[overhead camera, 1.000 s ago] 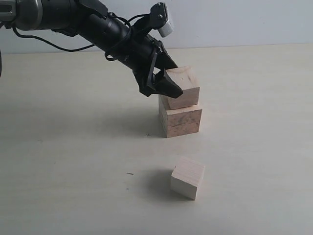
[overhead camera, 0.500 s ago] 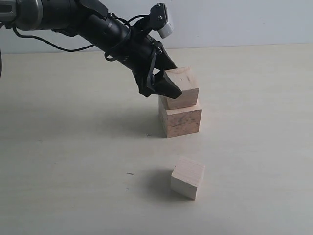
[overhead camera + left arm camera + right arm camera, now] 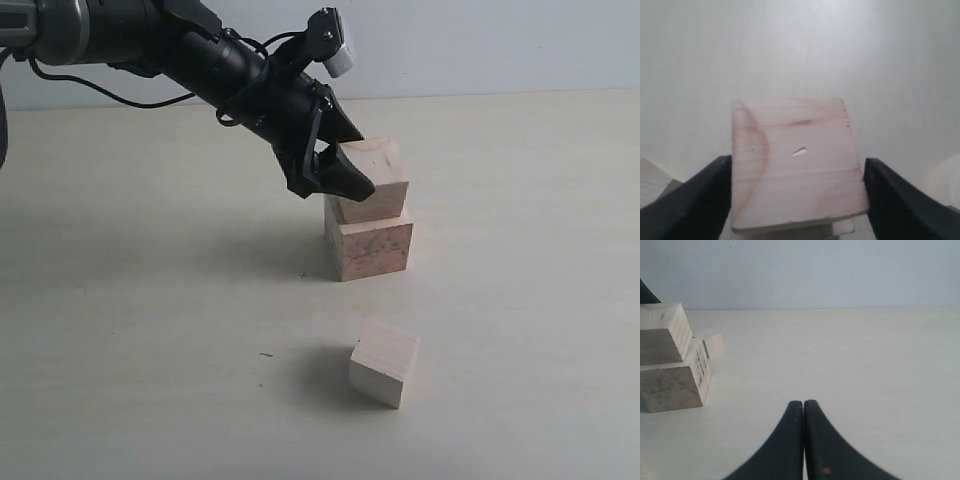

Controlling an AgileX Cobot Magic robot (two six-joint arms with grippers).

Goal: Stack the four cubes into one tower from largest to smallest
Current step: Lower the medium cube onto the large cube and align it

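Note:
The largest cube (image 3: 370, 250), mottled brown, stands on the table. The second cube (image 3: 378, 176) rests on top of it, set a little askew, and these two make the tower (image 3: 671, 365). My left gripper (image 3: 350, 166) is shut on that upper cube (image 3: 796, 165), a black finger (image 3: 700, 200) pressed to each side. A smaller pale cube (image 3: 384, 362) lies alone nearer the front. Another small pale cube (image 3: 714, 344) peeks out behind the tower. The right gripper (image 3: 803, 403) is shut and empty, well above the table, apart from the tower.
The pale table (image 3: 150, 330) spreads out on all sides, with a light wall (image 3: 500, 45) behind it. The left arm (image 3: 200, 55) reaches in from the upper left. Pale block corners (image 3: 652, 177) show at the edges of the left wrist view.
Almost nothing differs; the left gripper and the held cube have shifted by a few pixels over the largest cube. The loose front cube stays put.

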